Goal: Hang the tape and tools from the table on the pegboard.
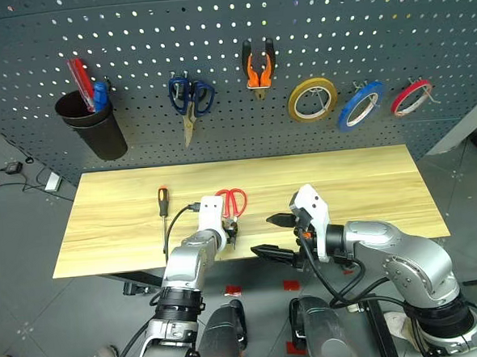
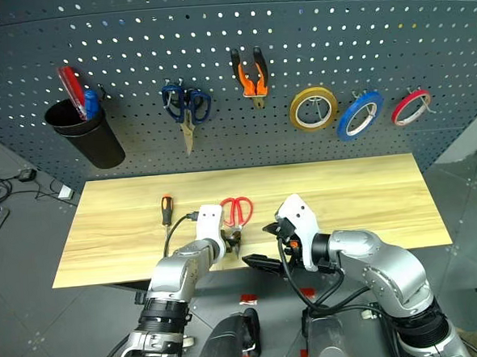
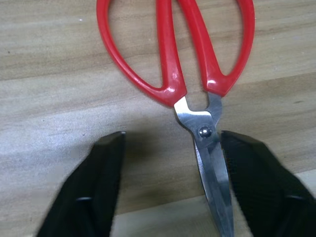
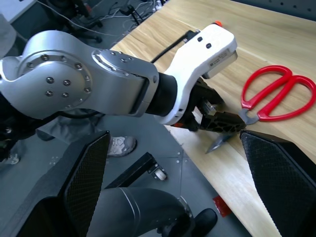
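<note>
We see the left pincer (image 1: 231,237) lowered onto the near edge of the pale wood counter (image 1: 360,187), its two black fingers (image 3: 89,192) spread apart on either side of the red scissors (image 1: 231,201). One finger lies just beside the steel blades near the pivot screw; the other stands off from them with bare wood between. The fingers are not closed on the scissors, but this pincer is closing. The scissors lie flat, their glossy red loop handles pointing away from the pincer toward the pegboard (image 1: 212,18), their blades closed and the tip reaching the counter's near edge.

The right pincer (image 1: 270,235) hangs off the counter's near edge, to the right of the left one, its fingers wide apart and holding nothing.

To the left of the left pincer lies the slim screwdriver (image 1: 163,206), orange at the top of its black handle, its shaft pointing toward the near edge.

Beyond both pincers, on the dark grey pegboard, hang the orange-and-black pliers (image 1: 258,69) and the flat blue tape (image 1: 360,105), the latter between a yellow tape ring (image 1: 311,99) and a red tape ring (image 1: 410,97).
</note>
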